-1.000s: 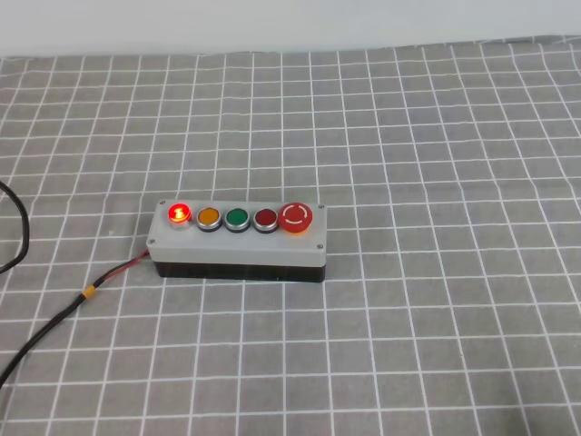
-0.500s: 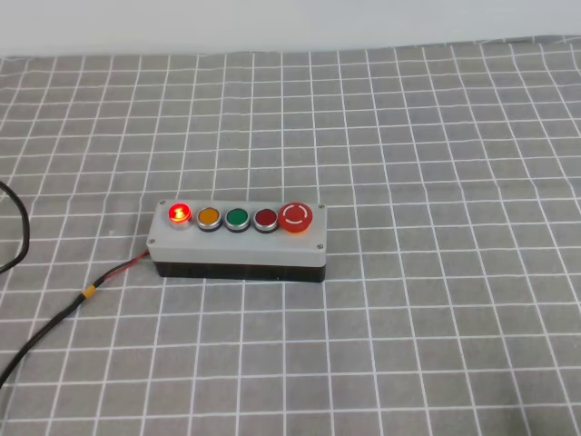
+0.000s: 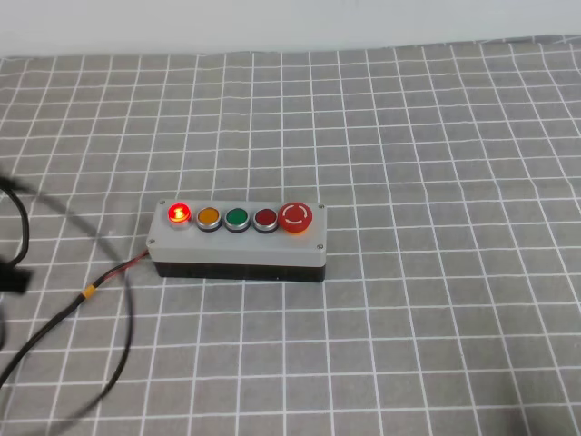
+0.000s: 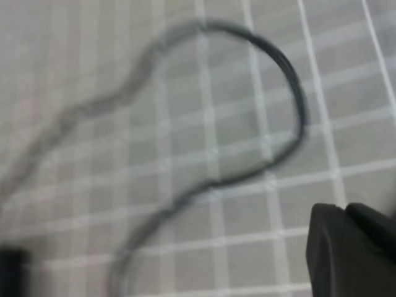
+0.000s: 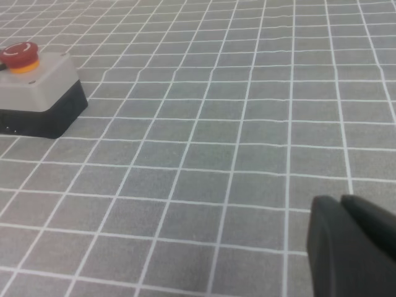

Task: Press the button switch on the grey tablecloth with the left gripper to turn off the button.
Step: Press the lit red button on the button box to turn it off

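The left gripper [image 4: 352, 250] shows only as a dark corner in its blurred wrist view, so I cannot tell whether it is spread or pressed together. Black cable [image 4: 272, 124] loops over the grey tablecloth [image 3: 436, 136] below it. Farther in, the button switch [image 3: 238, 241] sits mid-cloth, its bright-red button [image 3: 179, 213] lit at the left end. The approach seems barely begun; next the gripper must travel to that button and push down.
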Tool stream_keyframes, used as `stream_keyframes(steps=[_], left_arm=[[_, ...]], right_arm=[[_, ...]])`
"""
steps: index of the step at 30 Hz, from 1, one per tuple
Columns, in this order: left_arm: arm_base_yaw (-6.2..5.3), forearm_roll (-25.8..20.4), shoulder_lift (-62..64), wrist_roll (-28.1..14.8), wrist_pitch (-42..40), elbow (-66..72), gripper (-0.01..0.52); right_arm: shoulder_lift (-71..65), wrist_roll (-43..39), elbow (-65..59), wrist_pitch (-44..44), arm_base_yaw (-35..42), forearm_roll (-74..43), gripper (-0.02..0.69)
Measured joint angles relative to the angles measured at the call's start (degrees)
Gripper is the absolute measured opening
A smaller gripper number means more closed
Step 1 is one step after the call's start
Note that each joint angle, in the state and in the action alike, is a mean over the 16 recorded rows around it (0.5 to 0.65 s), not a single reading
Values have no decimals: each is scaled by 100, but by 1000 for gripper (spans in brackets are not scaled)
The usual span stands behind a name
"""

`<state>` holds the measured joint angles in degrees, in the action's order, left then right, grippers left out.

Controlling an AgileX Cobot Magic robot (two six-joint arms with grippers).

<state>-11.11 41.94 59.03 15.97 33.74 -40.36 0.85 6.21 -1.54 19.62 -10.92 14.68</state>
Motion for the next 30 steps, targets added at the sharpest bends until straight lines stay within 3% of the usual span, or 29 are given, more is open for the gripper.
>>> stream_keyframes(steps=[8,15,23,30], left_arm=[[0,-2672,2198,-1435,1466,-1980,-4],[-1,-4356,3005,-2439,2051,-3224,-4],[-70,-5173,3554,-2960,2312,-4158,-4],[-357,-5036,4153,-2922,2489,-4641,-4]], right_arm=[[0,0,0,0,0,0,-16],[0,0,0,0,0,0,-16],[0,0,0,0,0,0,-16],[0,0,0,0,0,0,-16]])
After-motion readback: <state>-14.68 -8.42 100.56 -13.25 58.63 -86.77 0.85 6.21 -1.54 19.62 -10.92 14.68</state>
